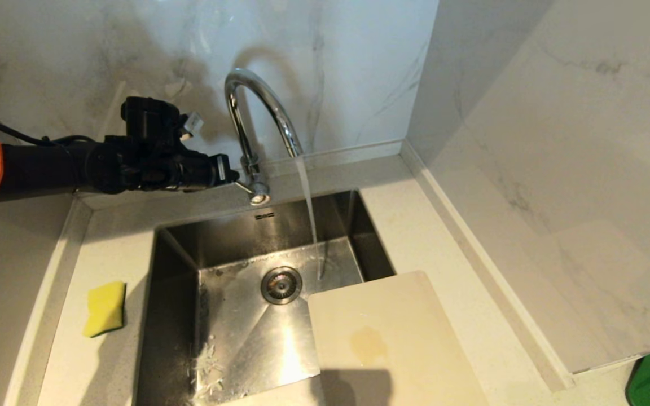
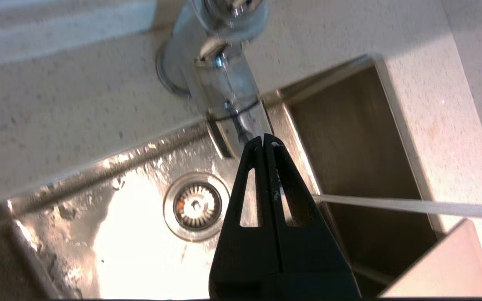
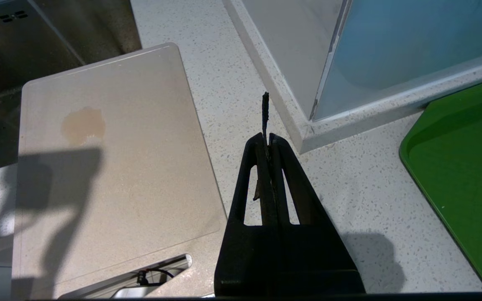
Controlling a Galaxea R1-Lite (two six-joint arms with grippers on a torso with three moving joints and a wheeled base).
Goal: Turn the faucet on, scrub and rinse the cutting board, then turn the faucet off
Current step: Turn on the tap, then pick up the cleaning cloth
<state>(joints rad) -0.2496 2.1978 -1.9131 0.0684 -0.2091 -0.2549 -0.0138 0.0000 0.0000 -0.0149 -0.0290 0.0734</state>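
over on the left a yellow sponge lies on the counter beside the sink. above it the left gripper reaches in level, jaws pressed together, its tip right at the small lever on the faucet. water pours from the spout into the basin near the drain. the cutting board rests over the sink's right edge with a brownish stain. the right gripper hangs above the counter just right of the board, jaws together, and a green tray sits furthest right.
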